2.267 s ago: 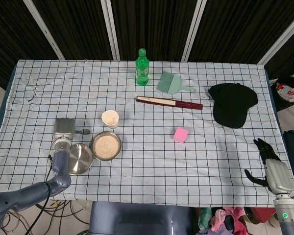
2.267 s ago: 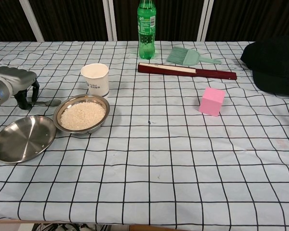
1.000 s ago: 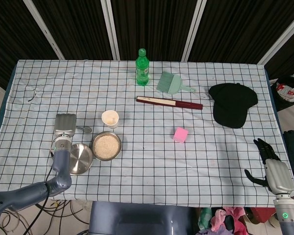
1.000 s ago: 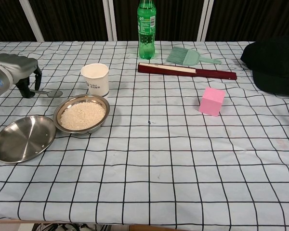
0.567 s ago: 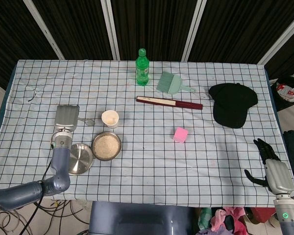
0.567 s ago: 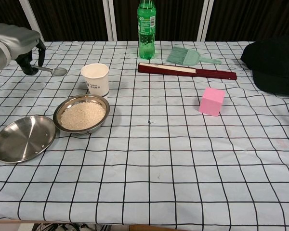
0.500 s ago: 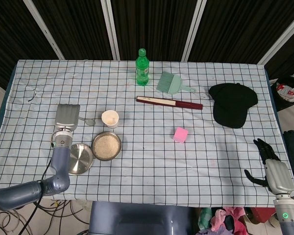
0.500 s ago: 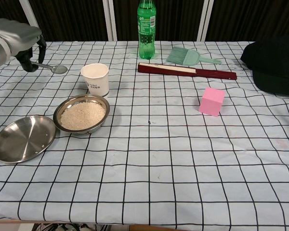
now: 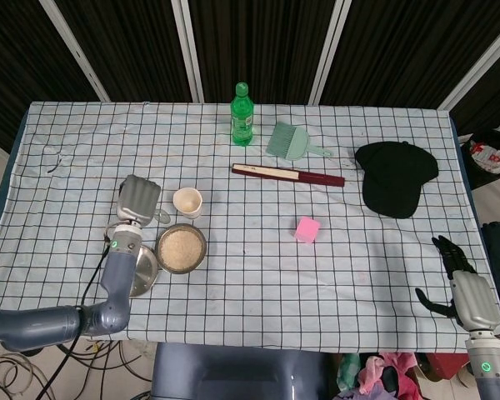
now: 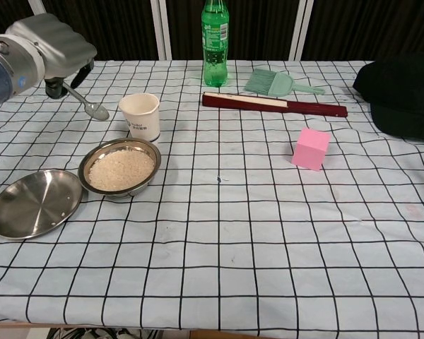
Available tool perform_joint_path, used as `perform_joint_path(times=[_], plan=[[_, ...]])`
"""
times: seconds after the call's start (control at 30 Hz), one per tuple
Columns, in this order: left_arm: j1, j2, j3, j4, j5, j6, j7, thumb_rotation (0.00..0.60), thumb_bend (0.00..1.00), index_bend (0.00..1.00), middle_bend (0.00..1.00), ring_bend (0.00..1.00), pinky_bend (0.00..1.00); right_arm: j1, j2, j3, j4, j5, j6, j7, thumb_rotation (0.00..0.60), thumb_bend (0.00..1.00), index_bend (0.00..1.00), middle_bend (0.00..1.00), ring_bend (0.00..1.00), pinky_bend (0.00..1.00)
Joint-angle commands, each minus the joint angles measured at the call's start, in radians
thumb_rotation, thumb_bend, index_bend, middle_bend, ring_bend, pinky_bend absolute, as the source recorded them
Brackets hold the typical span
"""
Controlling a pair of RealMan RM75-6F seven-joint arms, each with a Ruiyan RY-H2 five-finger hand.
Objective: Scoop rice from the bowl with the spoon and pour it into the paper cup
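**Spoon in your left hand, above the cloth beside the cup**

Your left hand (image 10: 53,44) grips the spoon (image 10: 89,103) by its handle, the scoop end tilted down and clear of the table, just left of the cup (image 10: 140,116). The bowl (image 10: 120,168) of rice sits in front of the cup, near it; the plate (image 10: 32,203) lies beside the bowl toward the near left. You have open cloth to the right of the bowl, as far as the cube (image 10: 311,149). The fan (image 10: 273,104), brush (image 10: 274,82) and bottle (image 10: 214,43) line the far side; the cap (image 10: 401,94) sits at the right. Your right hand (image 9: 465,293) hovers over the table's near right corner, fingers apart, holding nothing.
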Motion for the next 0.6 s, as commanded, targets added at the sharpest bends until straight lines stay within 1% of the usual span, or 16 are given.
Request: perform_joint_path(times=[0.03,0.17,0.27,0.37,0.5,0.6], plan=[[-0.025,-0.024,0.047,0.029,0.020,0.000,0.049,0.600,0.53,0.77,1.00,1.00,1.00,0.001,0.002,0.001,-0.003,0.003,-0.003,0.005,0.600,0.25,0.00,0.00,0.00,0.19],[-0.042,-0.036,0.096,0.052,0.067,-0.011,0.089,0.600,0.53,0.77,1.00,1.00,1.00,0.001,0.004,0.003,-0.006,0.008,-0.008,0.013,0.600,0.25,0.00,0.00,0.00,0.19],[-0.050,-0.043,0.119,0.060,0.097,-0.015,0.102,0.600,0.53,0.77,1.00,1.00,1.00,0.002,0.006,0.003,-0.007,0.010,-0.010,0.017,0.600,0.25,0.00,0.00,0.00,0.19],[-0.061,-0.049,0.147,0.073,0.146,-0.022,0.114,0.600,0.53,0.77,1.00,1.00,1.00,0.002,0.007,0.003,-0.009,0.009,-0.011,0.020,0.600,0.25,0.00,0.00,0.00,0.19],[-0.083,-0.045,0.201,0.086,0.242,-0.045,0.139,0.600,0.53,0.77,1.00,1.00,1.00,0.001,0.008,0.005,-0.010,0.012,-0.011,0.025,0.600,0.25,0.00,0.00,0.00,0.19],[-0.088,-0.036,0.230,0.089,0.294,-0.058,0.142,0.600,0.53,0.78,1.00,1.00,1.00,0.001,0.009,0.006,-0.013,0.016,-0.013,0.028,0.600,0.25,0.00,0.00,0.00,0.19]])
